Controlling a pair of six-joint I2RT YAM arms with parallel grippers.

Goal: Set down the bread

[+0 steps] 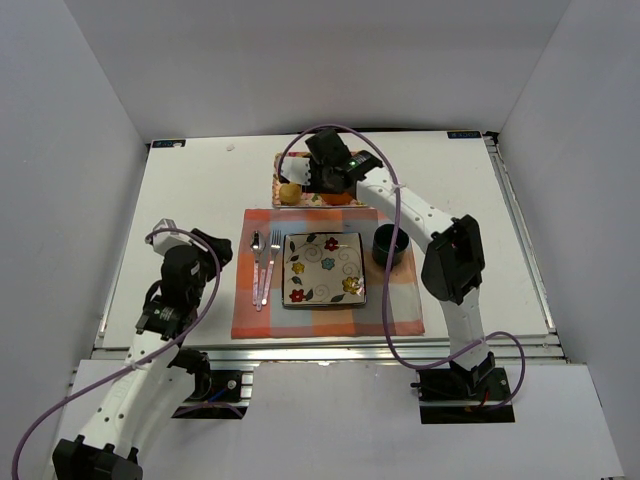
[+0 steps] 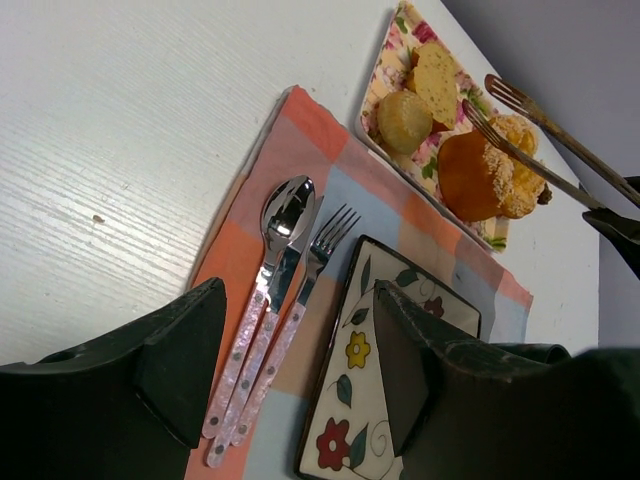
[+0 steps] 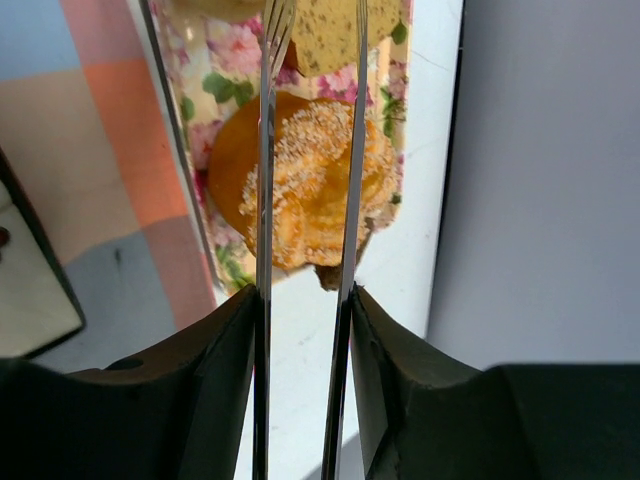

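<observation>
White table [image 1: 200, 200] carried a checked orange-and-blue placemat [image 1: 400, 305] at centre. Square flowered plate [image 1: 324, 268] lay on the mat. Spoon [image 1: 257, 262] and fork [image 1: 271, 262] lay side by side just left of the plate, bowl and tines toward the far side. Dark cup [image 1: 389, 245] stood at the plate's far right corner. Floral tray [image 2: 400, 50] sat just beyond the mat's far edge and held a small round bun [image 2: 405, 121] touching a speckled slice [image 2: 438, 80]. Metal tongs [image 3: 264, 200] reached over the tray's right end.

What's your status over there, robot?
Left pincer open, idle. Right pincer part open, holding tongs, tips over the bread. Bread on floral tray beside a bun. Nothing seen blocking the flowered plate.
</observation>
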